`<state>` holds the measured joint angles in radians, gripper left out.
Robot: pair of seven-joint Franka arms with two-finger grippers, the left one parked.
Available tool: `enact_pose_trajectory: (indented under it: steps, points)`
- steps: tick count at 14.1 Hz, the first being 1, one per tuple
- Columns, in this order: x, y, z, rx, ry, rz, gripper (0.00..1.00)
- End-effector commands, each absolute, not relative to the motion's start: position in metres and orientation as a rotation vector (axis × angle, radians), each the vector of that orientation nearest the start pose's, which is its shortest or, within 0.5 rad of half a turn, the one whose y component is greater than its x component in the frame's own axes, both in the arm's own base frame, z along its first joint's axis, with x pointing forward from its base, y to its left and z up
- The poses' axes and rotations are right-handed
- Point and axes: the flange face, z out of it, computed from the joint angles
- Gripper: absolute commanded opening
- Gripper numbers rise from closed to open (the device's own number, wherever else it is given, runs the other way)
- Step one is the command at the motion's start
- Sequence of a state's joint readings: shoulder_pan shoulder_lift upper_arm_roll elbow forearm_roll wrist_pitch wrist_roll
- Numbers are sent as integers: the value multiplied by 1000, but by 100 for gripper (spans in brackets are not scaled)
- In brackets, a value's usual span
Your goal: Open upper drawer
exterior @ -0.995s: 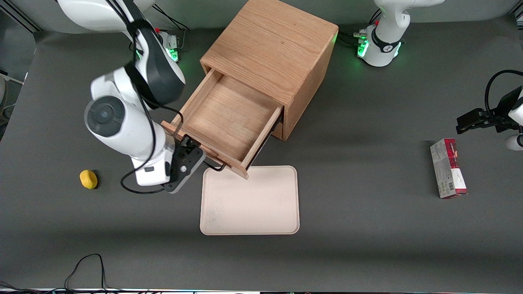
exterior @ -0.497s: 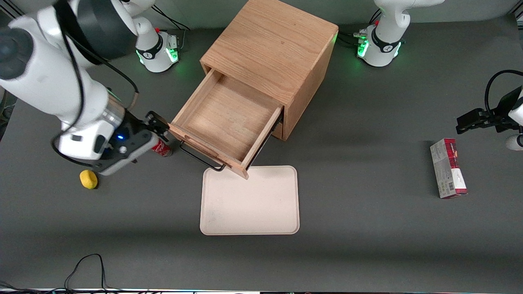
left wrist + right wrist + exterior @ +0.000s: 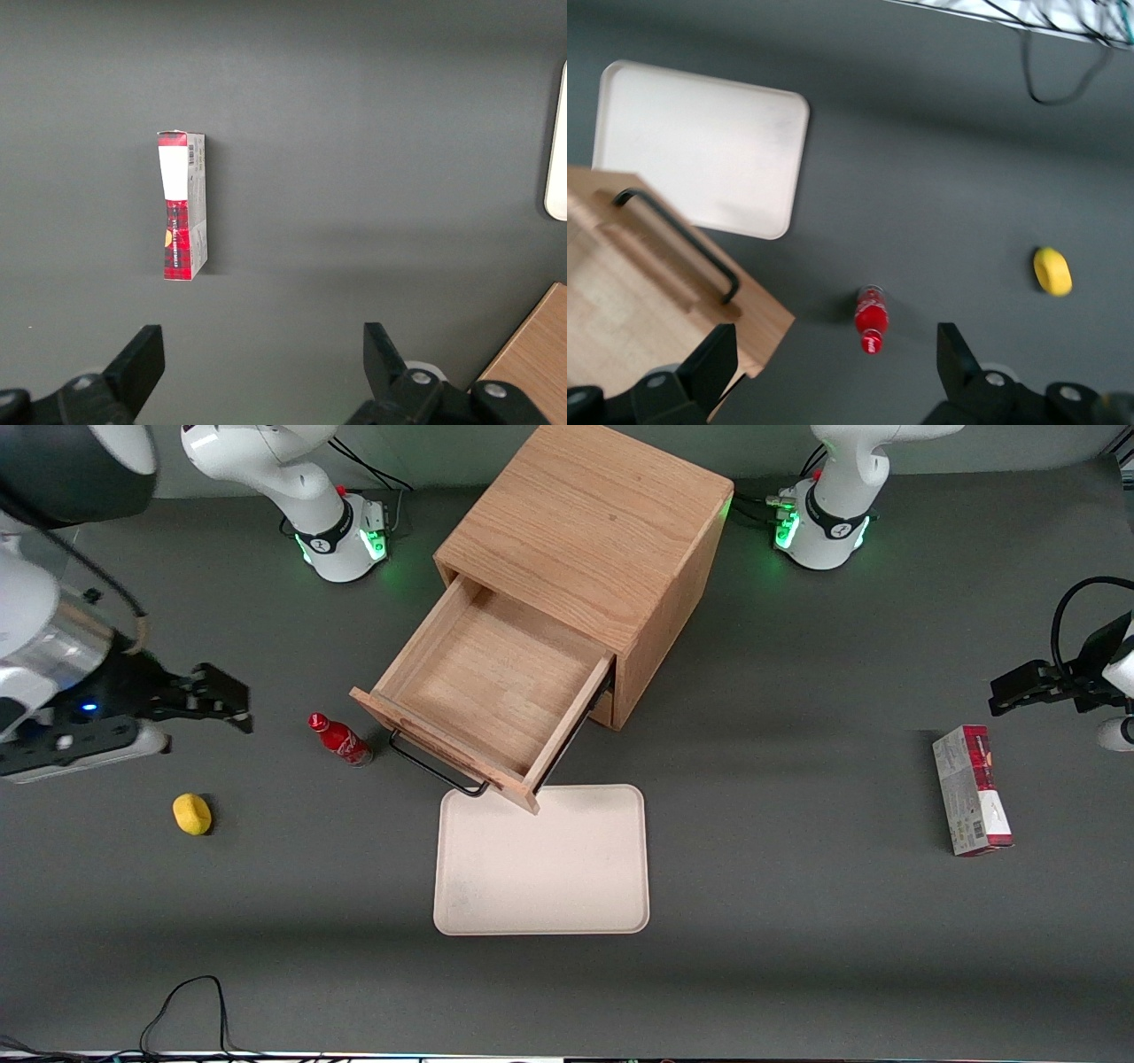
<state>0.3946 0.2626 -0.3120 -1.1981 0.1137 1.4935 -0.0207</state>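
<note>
My gripper: I hang above the table at the working arm's end, well apart from the cabinet, nothing between my fingers.
My jaws: spread wide; in my wrist view one finger and the other show far apart with bare table between them.
Upper drawer: pulled well out of the cabinet, its wooden floor bare, well clear of my jaws toward the parked arm's end.
Drawer handle: long black wire bar on the drawer front, untouched, nearer the front camera than my fingertips.
Red bottle: standing on the table between my jaws and the drawer front, just beside the handle's end; apart from me.
Yellow object: on the table, nearer the front camera than my jaws, near but not touching.
Tray: pale and flat, on the table in front of the open drawer, one corner under the drawer front.
Red and white box: lying far off toward the parked arm's end.
</note>
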Motion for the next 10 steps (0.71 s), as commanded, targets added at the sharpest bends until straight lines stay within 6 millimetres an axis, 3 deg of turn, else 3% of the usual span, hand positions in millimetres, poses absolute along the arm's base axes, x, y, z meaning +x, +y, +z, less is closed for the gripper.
enact_pose_trajectory:
  steps: [1, 3, 10]
  points:
    - [590, 51, 637, -3096, -45, -73, 100]
    - [575, 33, 633, -3114, -26, -106, 100]
    - [581, 22, 614, -3160, -31, -98, 100]
